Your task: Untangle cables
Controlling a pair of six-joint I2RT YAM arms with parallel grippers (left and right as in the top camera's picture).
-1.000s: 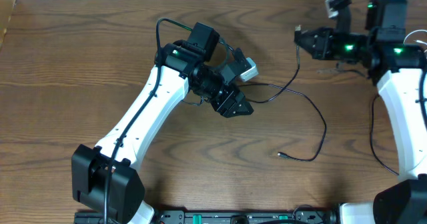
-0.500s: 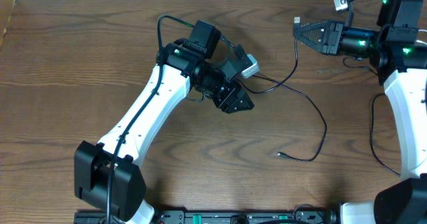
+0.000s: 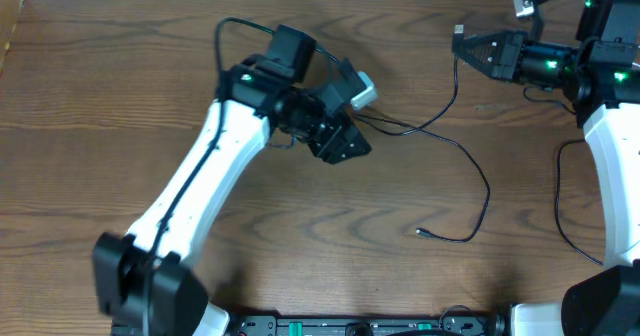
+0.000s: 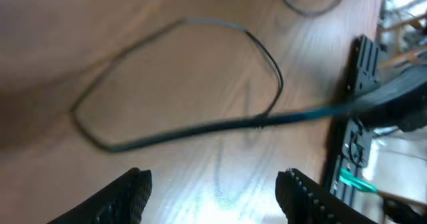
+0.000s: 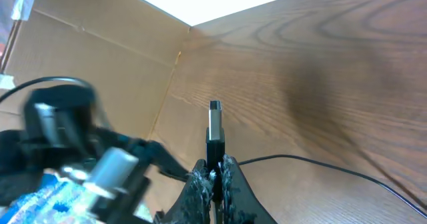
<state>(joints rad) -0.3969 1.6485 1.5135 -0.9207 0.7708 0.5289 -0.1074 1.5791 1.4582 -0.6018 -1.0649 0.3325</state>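
Holding the black cable (image 3: 487,191) by its plug (image 5: 215,121) at two o'clock.
Clamped shut on that plug with the right pincer (image 3: 465,46); trailing across the table (image 3: 100,96) toward centre, then looping down to a loose end at five o'clock. Hovering near centre with the left pincer (image 3: 350,144) parted wide, gripping nothing.

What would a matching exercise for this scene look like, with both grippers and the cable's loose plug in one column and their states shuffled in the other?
Column one:
1. left gripper
2. right gripper
3. loose plug

Column two:
A. lying on the table
B. open and empty
C. shut on the black cable

Pairs: 1-B, 2-C, 3-A
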